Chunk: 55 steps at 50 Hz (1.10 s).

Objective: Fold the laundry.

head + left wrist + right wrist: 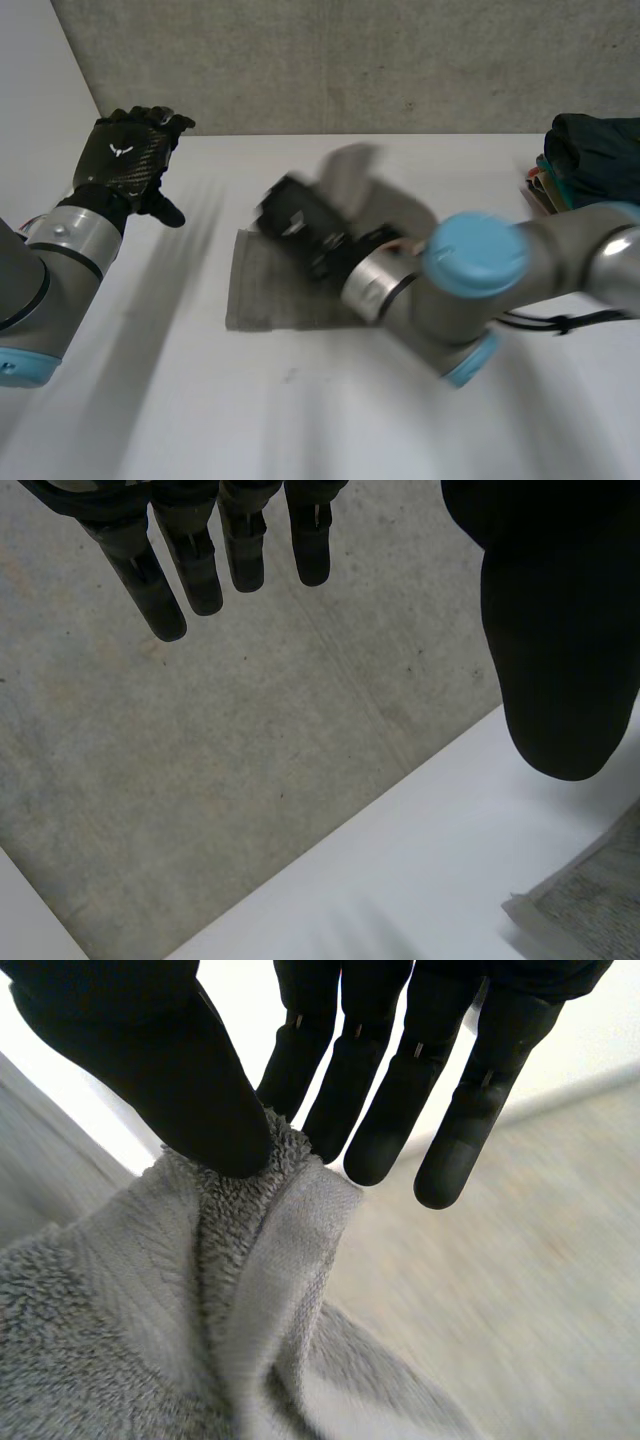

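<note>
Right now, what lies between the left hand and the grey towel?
Nothing: in the head view only bare white table separates the left hand from the grey towel.

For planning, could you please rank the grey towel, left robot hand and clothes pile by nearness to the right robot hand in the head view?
1. grey towel: pinched by right robot hand.
2. left robot hand: raised, left side.
3. clothes pile: right edge.

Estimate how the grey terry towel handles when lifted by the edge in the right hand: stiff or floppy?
Likely floppy: the grey terry towel bunches and folds over where the right hand pinches it. Probably not slippery, as its looped pile looks grippy. Probably light: the rest lies thin and flat on the white table.
</note>
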{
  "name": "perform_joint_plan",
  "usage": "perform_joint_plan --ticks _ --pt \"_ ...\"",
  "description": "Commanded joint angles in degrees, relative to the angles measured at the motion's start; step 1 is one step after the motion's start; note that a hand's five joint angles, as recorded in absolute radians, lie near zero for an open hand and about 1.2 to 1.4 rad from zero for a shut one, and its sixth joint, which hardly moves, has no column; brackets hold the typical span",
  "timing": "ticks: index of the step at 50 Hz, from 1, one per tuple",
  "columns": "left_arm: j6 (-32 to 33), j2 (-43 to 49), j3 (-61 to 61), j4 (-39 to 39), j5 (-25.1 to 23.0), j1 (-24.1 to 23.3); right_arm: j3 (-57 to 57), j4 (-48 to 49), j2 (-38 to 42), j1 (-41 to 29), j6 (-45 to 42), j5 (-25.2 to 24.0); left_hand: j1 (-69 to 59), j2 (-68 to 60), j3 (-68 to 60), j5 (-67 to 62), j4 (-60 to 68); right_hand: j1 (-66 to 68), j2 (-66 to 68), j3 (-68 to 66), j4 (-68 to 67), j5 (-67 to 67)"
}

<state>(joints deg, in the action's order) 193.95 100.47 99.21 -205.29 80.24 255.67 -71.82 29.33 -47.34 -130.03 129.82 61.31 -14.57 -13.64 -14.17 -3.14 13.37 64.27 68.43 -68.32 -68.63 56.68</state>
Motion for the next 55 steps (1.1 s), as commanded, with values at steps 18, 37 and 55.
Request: perform_joint_plan --ticks 18,37,55 --pt "0.11 0.25 0.63 -0.64 -0.09 -1.14 -6.66 -12.97 -7.85 2.23 23.63 21.83 3.18 2.25 2.77 1.74 -1.98 -54.27 -58.43 58.32 58.63 -56.68" --pt "0.20 0.60 0.81 -0.64 -0.09 -2.64 -12.73 -16.60 -7.84 13.58 16.36 31.93 3.52 2.59 3.11 2.08 -2.32 15.73 11.57 -11.68 -11.37 13.32" --pt "-0.85 -0.98 0.55 -0.46 0.27 -4.74 -10.27 -5.24 -4.17 -5.49 -4.75 7.43 3.52 2.59 3.11 2.08 -2.32 15.73 11.57 -11.68 -11.37 13.32"
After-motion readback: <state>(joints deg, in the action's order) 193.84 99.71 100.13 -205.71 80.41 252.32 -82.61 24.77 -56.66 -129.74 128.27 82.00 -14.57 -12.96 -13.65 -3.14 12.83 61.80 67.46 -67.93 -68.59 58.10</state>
